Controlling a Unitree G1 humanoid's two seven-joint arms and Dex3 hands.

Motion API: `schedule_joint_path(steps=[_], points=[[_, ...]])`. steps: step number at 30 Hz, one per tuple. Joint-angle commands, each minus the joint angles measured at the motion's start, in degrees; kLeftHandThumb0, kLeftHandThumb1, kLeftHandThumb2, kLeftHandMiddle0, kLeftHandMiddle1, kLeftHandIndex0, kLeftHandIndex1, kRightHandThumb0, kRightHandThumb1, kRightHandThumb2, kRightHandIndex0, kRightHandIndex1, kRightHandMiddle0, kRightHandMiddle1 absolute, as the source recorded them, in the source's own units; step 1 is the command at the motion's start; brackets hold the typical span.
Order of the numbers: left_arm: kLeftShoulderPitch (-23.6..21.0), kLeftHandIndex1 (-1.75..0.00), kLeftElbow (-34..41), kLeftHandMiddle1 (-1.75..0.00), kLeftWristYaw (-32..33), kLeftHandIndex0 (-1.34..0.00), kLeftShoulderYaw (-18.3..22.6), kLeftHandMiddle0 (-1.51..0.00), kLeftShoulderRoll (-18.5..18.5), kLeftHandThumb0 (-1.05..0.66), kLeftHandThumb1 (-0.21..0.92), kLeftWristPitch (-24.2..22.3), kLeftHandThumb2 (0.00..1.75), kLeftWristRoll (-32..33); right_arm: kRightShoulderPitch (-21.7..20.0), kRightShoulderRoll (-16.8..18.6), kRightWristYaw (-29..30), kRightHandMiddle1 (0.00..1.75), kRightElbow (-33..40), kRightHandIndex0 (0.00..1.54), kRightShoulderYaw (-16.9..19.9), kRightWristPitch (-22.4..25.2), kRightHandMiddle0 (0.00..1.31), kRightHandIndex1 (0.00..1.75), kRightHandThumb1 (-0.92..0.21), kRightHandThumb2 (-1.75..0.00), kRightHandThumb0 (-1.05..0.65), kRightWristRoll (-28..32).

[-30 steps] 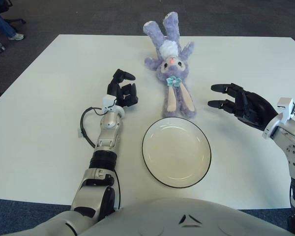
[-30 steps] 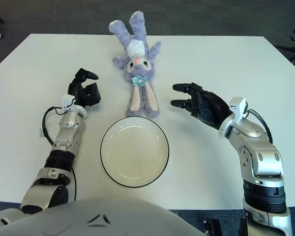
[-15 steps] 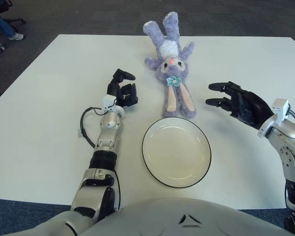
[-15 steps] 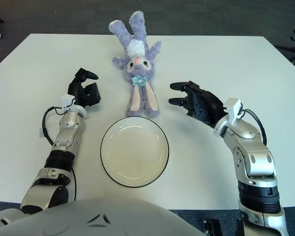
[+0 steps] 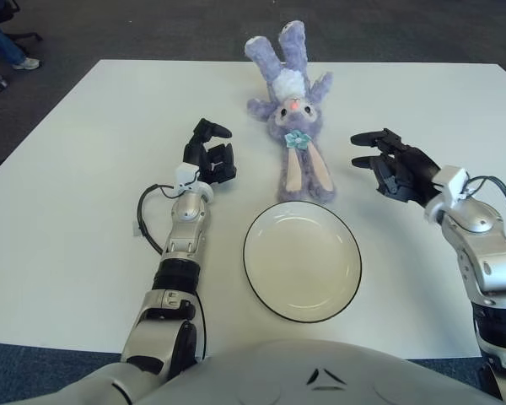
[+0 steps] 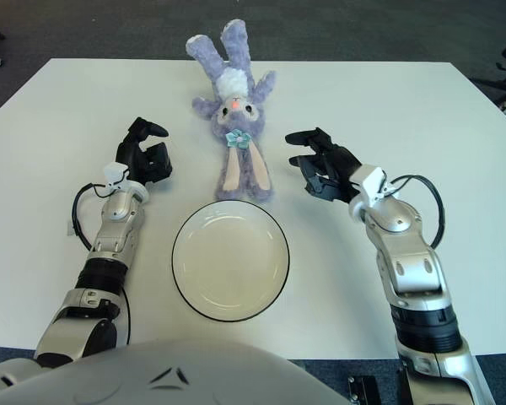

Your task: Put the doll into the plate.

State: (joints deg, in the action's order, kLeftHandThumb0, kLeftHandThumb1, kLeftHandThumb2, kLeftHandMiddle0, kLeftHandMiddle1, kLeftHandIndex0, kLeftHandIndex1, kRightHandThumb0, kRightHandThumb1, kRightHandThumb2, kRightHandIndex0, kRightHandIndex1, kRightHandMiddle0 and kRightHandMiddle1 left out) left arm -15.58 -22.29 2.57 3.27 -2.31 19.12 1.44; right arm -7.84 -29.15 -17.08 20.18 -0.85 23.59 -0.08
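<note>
Right hand [image 6: 325, 164] has moved in toward the doll since the earlier frames, now near the doll's right side, apart from it, fingers [image 6: 302, 137] spread and holding nothing. Nothing else has shifted. Nearest the robot, plate [image 6: 230, 259] sits empty on the white surface [image 6: 51, 126], just in front of the doll's ear tips, no visible gap between them. Left hand [image 6: 145, 156] shows left of the doll, well apart from it, fingers loosely curled, gripping nothing, a black cable [image 6: 83, 211] looping at its wrist. Doll [image 6: 234, 105], purple plush bunny, lies flat behind the plate, ears pointing at the plate, legs toward the far edge, blue bow on its head.
</note>
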Motion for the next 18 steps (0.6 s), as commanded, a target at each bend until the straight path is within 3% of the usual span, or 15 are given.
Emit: schedule_joint_path(steps=[1,11,18], points=[[4.51,-1.75,-2.54,-1.75,0.23,-0.47,0.00,-1.14,-0.48,-0.42,0.49,0.10,1.09,-0.19,-3.61,0.43,1.63,0.83,-4.01,0.20,-2.38,-2.63,0.00,0.53,-0.90,-0.55,-0.71,-4.35],[4.81,-1.75,-2.55,-1.75,-0.17,-0.47,-0.09,-1.14,-0.54,-0.42,0.49,0.88,1.09,-0.01,-9.80,2.17,5.25,0.78,-17.87,0.07,-4.72,-12.92,0.00,0.41,-0.92,-0.45,-0.88,-10.73],[4.97,-1.75,-2.58,-1.75,0.20,-0.47,-0.13,-1.14,-0.61,-0.42,0.50,1.05,1.09,-0.23,-12.54,4.58,8.96,0.79,-22.86,0.04,-5.82,-16.12,0.00,0.37,-0.92,-0.43,-0.93,-14.35]])
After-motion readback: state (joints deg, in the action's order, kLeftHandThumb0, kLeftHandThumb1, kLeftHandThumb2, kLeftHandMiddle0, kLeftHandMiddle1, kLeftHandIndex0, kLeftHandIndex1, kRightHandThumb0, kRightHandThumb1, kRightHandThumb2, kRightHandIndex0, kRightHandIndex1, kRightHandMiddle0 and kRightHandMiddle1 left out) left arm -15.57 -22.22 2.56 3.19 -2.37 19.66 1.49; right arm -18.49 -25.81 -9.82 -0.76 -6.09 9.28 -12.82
